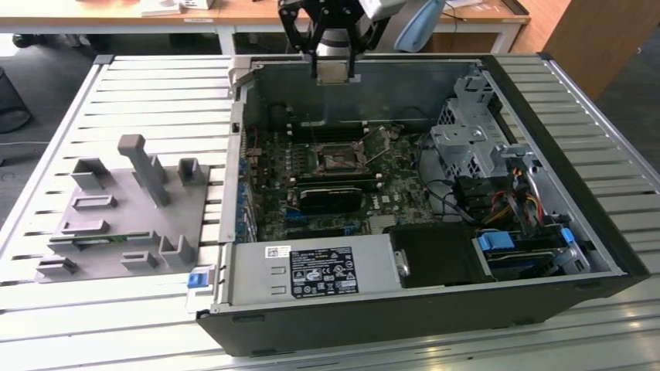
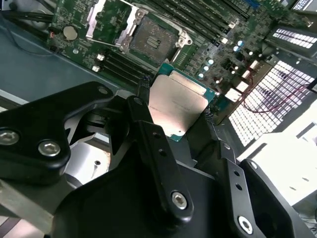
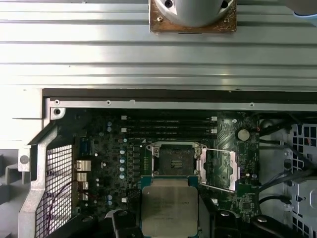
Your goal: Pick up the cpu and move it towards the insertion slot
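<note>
The cpu (image 1: 332, 72), a thin square chip with a silvery top, hangs above the far wall of the open computer case, with my gripper (image 1: 332, 68) shut on its edges. In the second wrist view black fingers (image 2: 143, 94) clamp the cpu (image 2: 176, 104) from two sides. The insertion slot (image 1: 338, 158) is a dark square socket with a shiny frame in the middle of the green board, its cover open. The insertion slot (image 2: 151, 42) lies beyond the chip in the second wrist view. In the first wrist view the cpu (image 3: 170, 206) sits just short of the insertion slot (image 3: 173, 159).
A grey plastic fixture (image 1: 124, 209) with blocks and posts stands on the slatted table at the exterior view's left. Inside the case (image 1: 243, 154), a black card (image 1: 330, 197) lies near the socket. A power supply (image 1: 309, 270) and a metal drive cage (image 1: 469, 139) border the board.
</note>
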Available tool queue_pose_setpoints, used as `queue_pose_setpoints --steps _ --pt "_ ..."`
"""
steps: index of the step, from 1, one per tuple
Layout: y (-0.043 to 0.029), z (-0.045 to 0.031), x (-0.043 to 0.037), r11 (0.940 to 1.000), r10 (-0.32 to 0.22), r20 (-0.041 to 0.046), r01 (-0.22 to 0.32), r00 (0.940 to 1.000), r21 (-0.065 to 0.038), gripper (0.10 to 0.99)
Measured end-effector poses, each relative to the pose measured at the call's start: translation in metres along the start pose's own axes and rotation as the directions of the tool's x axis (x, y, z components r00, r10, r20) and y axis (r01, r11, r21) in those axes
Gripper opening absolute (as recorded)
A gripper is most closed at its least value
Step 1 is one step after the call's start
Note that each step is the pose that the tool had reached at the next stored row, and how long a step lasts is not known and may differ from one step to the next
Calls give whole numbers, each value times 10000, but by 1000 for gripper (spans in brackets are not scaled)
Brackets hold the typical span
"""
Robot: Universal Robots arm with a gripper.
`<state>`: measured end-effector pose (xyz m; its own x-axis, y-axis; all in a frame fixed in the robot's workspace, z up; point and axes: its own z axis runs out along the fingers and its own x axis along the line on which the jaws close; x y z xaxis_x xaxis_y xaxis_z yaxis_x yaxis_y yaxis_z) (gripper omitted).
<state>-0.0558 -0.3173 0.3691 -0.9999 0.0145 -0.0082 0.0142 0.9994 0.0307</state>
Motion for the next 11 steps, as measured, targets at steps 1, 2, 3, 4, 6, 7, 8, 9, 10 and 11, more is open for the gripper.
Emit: queue_pose_setpoints --steps 1,2,3,4,6,7,8,9,10,11 --pt "15 2 -22 10000 0 0 0 10000 1 541" --pt "29 4 -46 10000 -1 0 1 10000 0 541" --pt "41 5 -68 10000 -1 0 1 10000 0 541" --pt "50 6 -90 10000 -1 0 1 10000 0 541" --pt "59 9 -121 10000 0 0 0 10000 0 541" --pt "61 10 -139 10000 0 0 0 10000 0 541" --pt "62 10 -156 10000 0 -1 0 10000 1 541" --pt "63 11 -174 10000 -1 0 1 10000 0 541" --pt "63 11 -189 10000 -1 -1 1 10000 2 541" --pt "63 11 -199 10000 -1 0 1 10000 0 541"
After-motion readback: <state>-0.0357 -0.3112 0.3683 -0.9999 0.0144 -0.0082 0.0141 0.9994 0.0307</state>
